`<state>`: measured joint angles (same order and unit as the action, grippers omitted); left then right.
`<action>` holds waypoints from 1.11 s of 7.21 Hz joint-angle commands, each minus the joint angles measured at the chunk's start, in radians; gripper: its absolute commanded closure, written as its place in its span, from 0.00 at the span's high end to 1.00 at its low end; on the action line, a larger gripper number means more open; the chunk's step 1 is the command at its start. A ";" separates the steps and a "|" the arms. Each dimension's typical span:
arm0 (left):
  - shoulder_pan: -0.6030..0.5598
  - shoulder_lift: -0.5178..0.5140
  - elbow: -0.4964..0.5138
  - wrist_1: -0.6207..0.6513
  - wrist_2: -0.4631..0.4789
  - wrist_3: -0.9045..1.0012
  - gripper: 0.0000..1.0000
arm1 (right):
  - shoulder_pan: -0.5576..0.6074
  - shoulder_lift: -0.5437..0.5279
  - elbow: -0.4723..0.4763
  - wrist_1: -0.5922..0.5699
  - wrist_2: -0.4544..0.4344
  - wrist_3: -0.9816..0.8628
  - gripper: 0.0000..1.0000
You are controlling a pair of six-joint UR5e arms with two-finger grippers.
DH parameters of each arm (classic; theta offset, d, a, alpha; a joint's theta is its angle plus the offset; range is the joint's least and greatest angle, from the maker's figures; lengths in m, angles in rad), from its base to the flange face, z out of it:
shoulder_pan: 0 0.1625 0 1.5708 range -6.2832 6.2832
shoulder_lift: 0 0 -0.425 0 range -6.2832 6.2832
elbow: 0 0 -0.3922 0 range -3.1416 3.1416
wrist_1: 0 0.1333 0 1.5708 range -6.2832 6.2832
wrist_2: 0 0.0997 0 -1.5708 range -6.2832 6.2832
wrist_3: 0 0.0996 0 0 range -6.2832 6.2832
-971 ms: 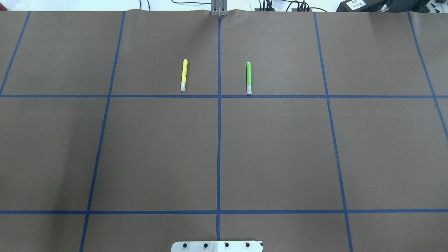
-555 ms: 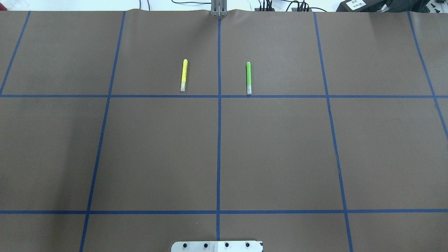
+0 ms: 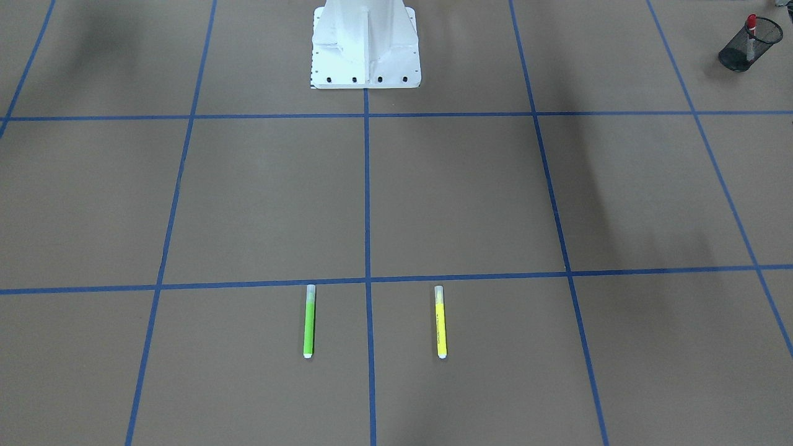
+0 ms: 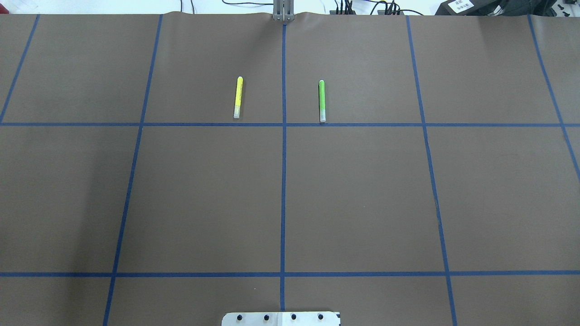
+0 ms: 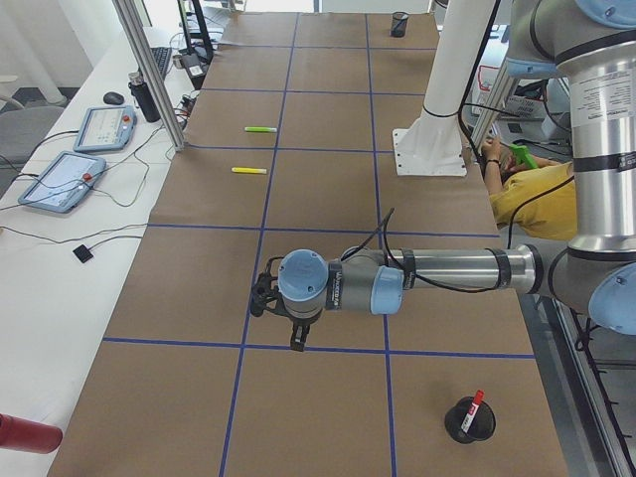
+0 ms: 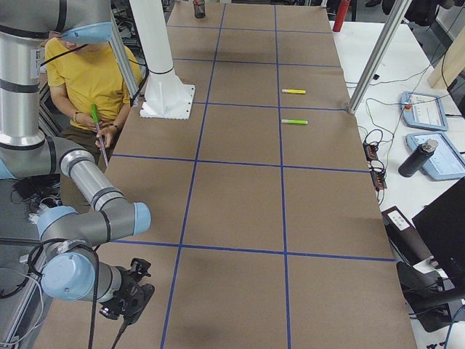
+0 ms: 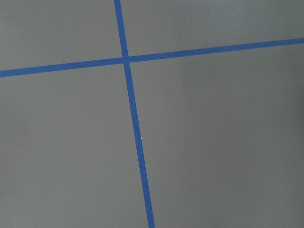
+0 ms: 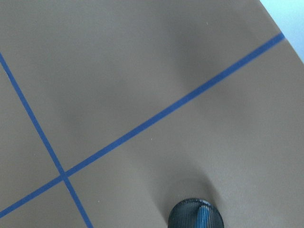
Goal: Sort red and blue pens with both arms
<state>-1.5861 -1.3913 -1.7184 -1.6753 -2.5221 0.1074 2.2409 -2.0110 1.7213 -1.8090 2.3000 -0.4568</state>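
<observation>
**Status.** The red pen [image 5: 473, 407] stands in the left cup [image 5: 459, 427], at the table [image 4: 362, 194] end on the robot's left. The blue pen [image 8: 204, 214] stands in the right cup [image 8: 183, 217], below the right wrist camera. Judged from this, both pens are sorted. The left gripper [image 5: 294, 338] and right gripper [image 6: 131, 299] show only in side views; both are holding nothing, but whether the fingers are wide or narrow cannot be told.

**Hazards.**
1. Wrong pick. The green marker [image 4: 322, 100] and yellow marker [image 4: 238, 97] lie across the table, one on each side of the centre tape line [image 4: 283, 194]. They are not task items; a grasp on either would spoil the sort.
2. Cup upset. Both cups are mesh and probably light. The left arm [image 5: 447, 270] is held well above the table near the left cup; a low sweep toward it could tip the cup and roll the pen out.
3. Person. A person [image 6: 87, 80] sits behind the base [image 6: 168, 98], near both arms' elbows. A wide backward swing risks contact.

**Edges and room.** The right cup stands near the paper's edge, which shows in the right wrist view's upper corner; a knock there could send it off. Open paper lies between the arms and the markers.
</observation>
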 commanded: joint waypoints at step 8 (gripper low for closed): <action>0.000 0.000 0.016 0.000 0.003 0.002 1.00 | -0.675 0.473 -0.038 0.096 -0.010 0.476 1.00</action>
<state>-1.5861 -1.3913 -1.7035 -1.6749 -2.5188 0.1083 1.6665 -1.6236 1.7045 -1.7137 2.3025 -0.0561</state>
